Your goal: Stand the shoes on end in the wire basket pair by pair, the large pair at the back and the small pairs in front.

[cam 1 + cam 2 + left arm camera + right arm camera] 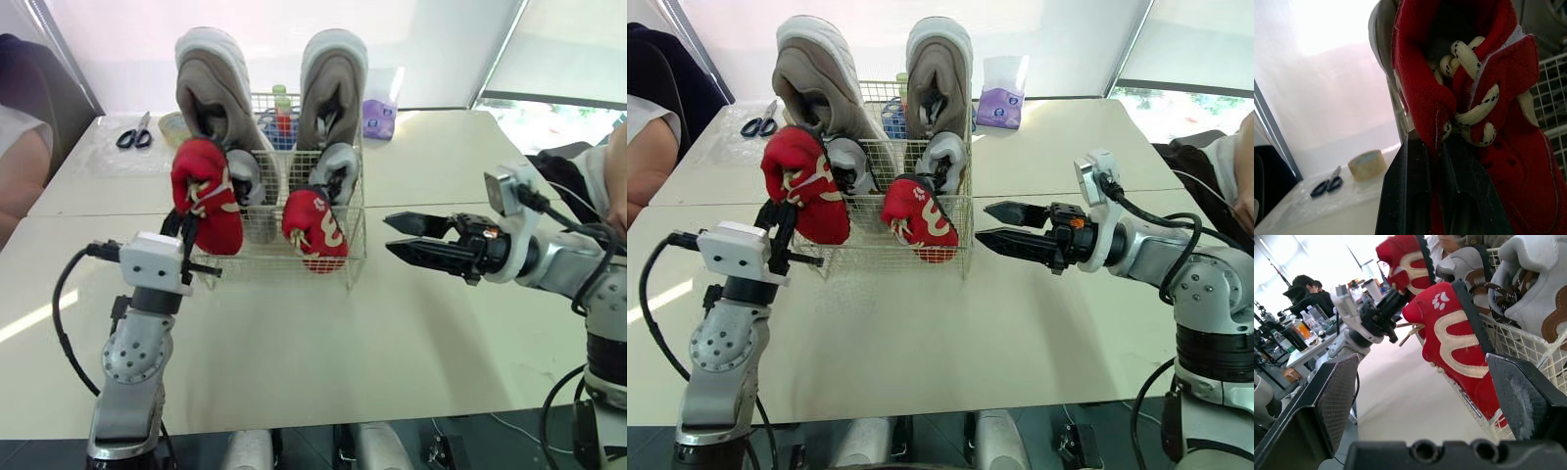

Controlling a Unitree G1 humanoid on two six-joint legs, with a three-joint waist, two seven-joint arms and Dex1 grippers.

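Note:
The wire basket (pixel 265 245) stands mid-table. Two large beige shoes (pixel 211 88) (pixel 333 78) stand on end at its back. In front of them are two small grey shoes (pixel 245 176) (pixel 336 168). One small red shoe (pixel 315 227) leans toe-down in the front right. My left gripper (pixel 191 233) is shut on the second red shoe (pixel 206 196), holding it by the tongue edge (pixel 1435 122) at the basket's front left corner, mostly outside the wire. To the basket's right, my right gripper (pixel 397 235) is open and level, pointing at the basket with nothing in it.
Behind the basket are bottles (pixel 283 108), a purple pouch (pixel 379 117), a tape roll (pixel 174 125) and scissors (pixel 134 134). A person's arm (pixel 20 162) is at the table's left edge, and another person (pixel 612 186) at the far right.

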